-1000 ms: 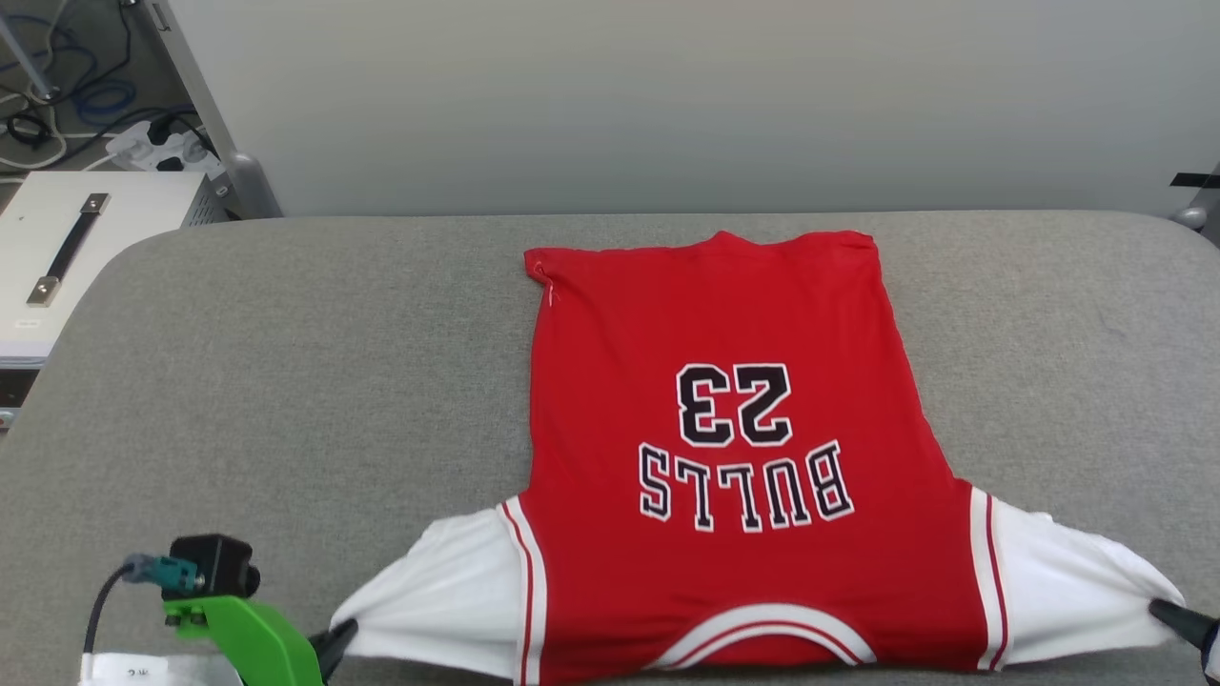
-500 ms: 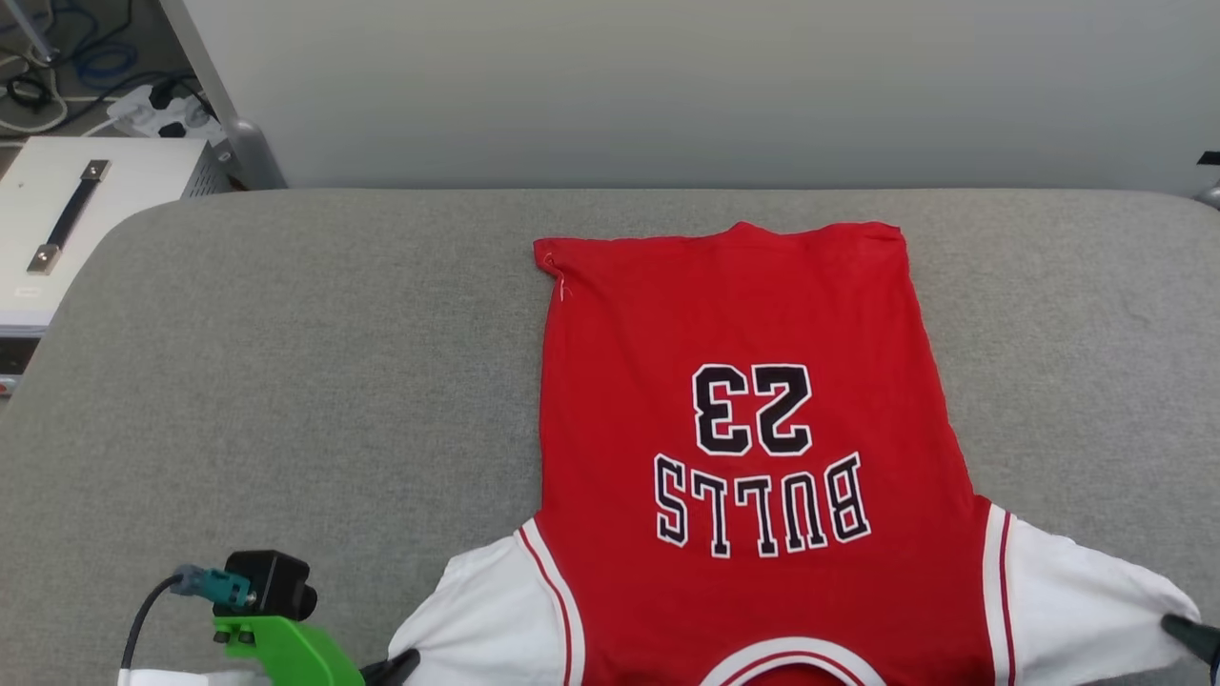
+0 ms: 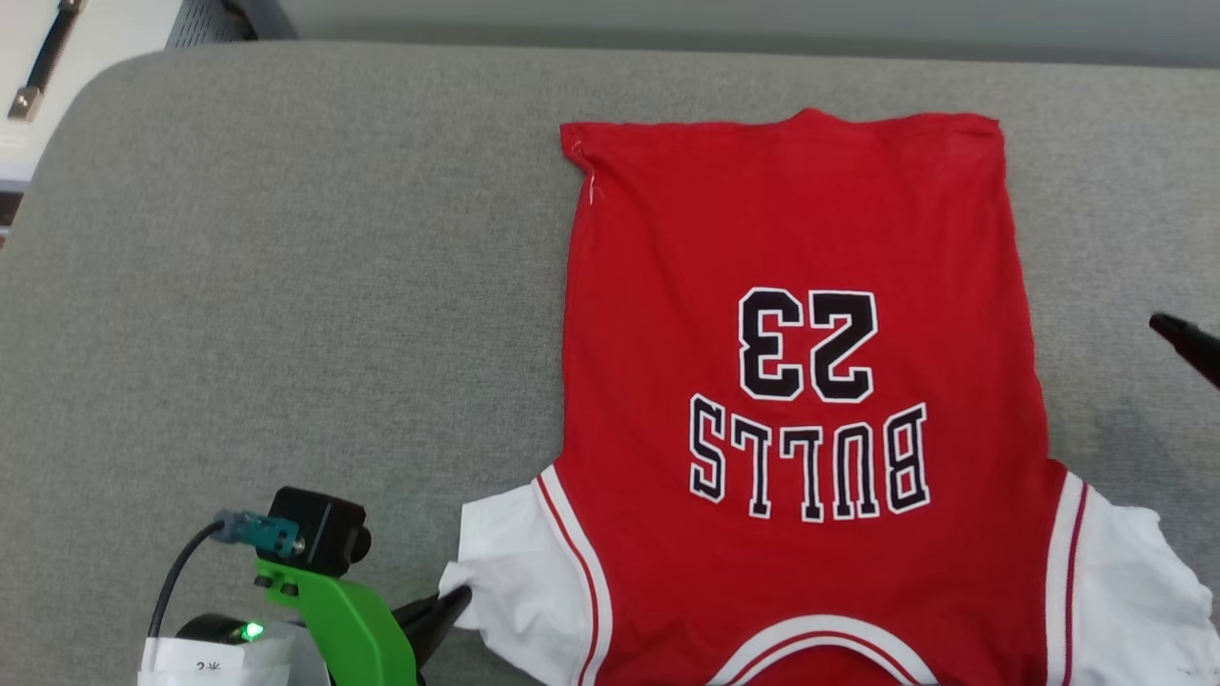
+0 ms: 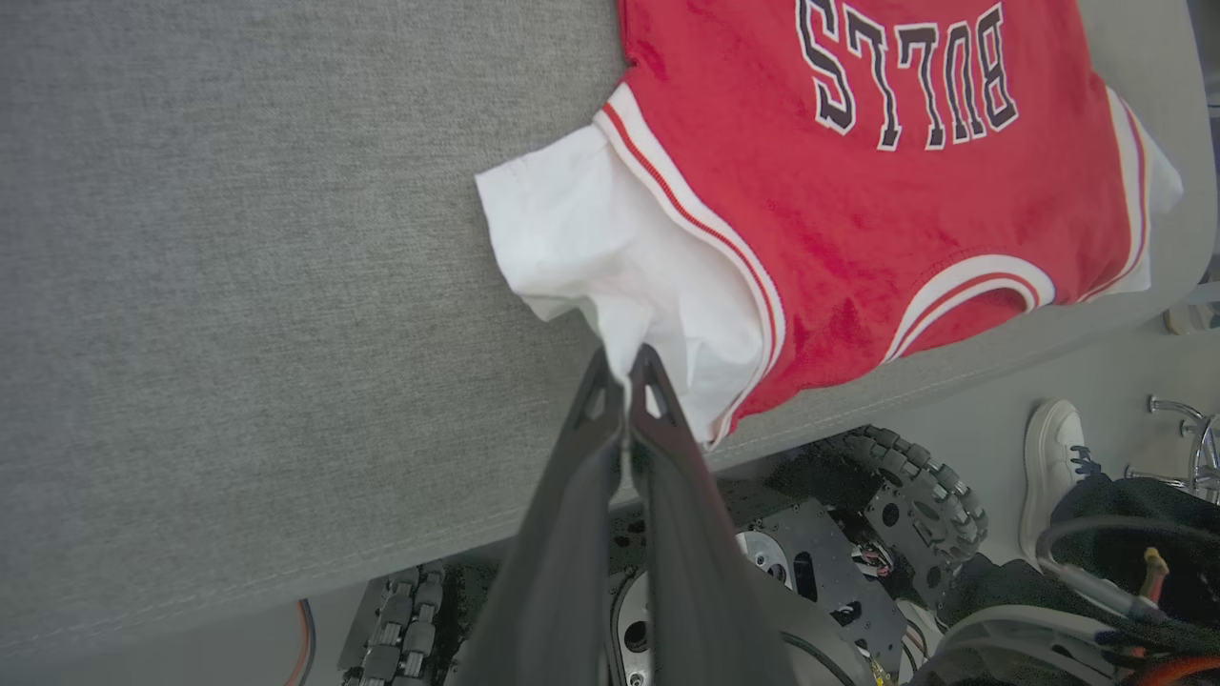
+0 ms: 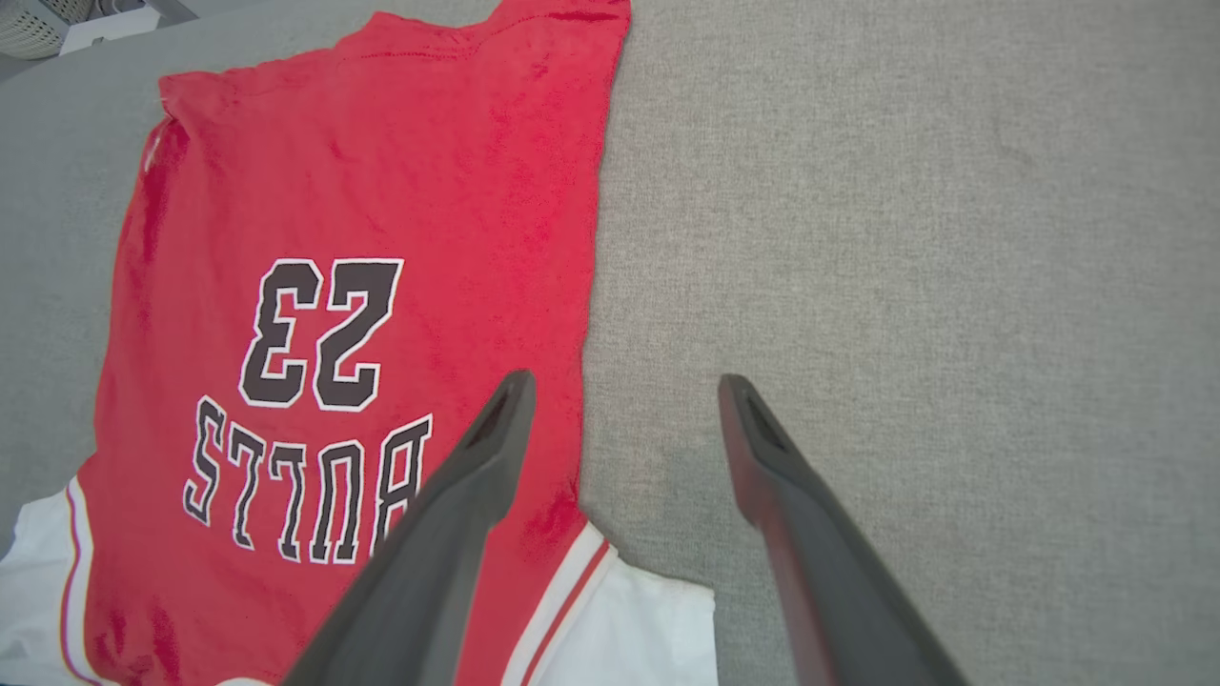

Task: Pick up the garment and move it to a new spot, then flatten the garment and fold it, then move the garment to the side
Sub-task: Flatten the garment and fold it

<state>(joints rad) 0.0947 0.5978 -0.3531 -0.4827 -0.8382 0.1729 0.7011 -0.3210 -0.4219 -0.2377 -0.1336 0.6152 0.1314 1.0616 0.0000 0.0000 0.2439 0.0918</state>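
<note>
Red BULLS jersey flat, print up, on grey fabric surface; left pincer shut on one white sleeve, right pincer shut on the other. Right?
No: the right pincer is open, holding nothing, over the grey fabric surface beside the red BULLS jersey, per the right wrist view. The left pincer is shut on its white sleeve.

The shirt [image 3: 791,238] is soft, matt cloth. The worktop [image 3: 286,286] is covered in coarse grey woven fabric. The right hand [image 5: 626,381] has smooth, matt dark plastic fingers [image 5: 457,514].

Grey fabric surface [image 3: 286,286], white shoe [image 4: 1048,467]
</note>
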